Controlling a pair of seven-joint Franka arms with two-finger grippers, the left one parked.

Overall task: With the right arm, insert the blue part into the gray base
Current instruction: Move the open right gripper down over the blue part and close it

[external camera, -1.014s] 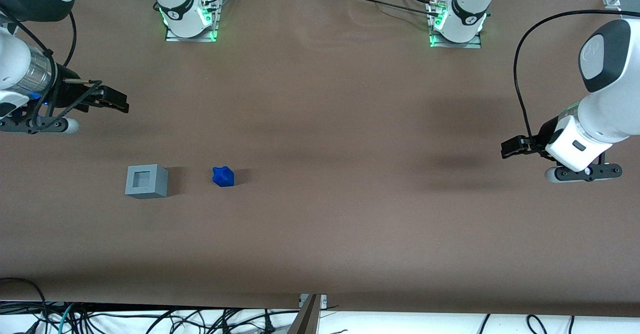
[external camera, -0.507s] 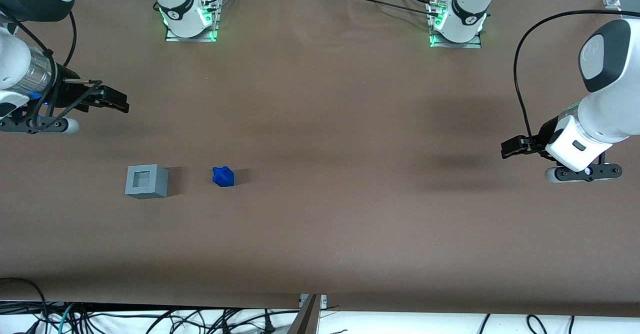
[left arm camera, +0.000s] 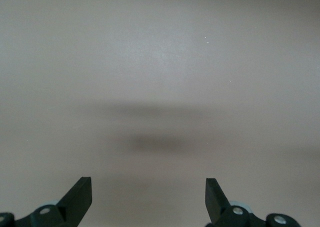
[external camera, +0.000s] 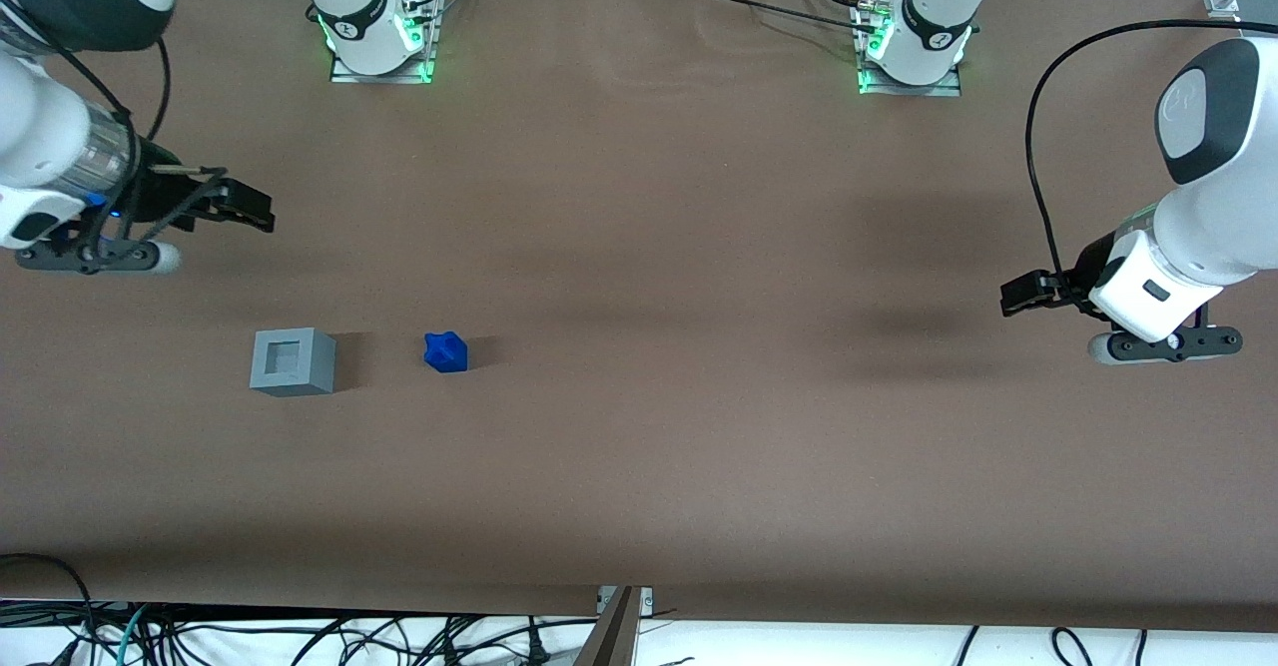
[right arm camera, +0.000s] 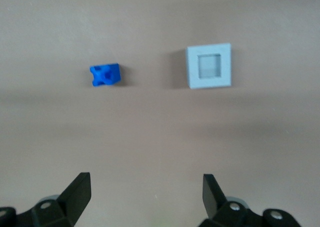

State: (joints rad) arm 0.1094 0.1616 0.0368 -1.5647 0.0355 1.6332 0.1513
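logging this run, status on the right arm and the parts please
Right hand open, empty, above the table, farther from the front camera than both parts. Blue part on the table beside gray base, apart. Recess empty. Nothing in the way.
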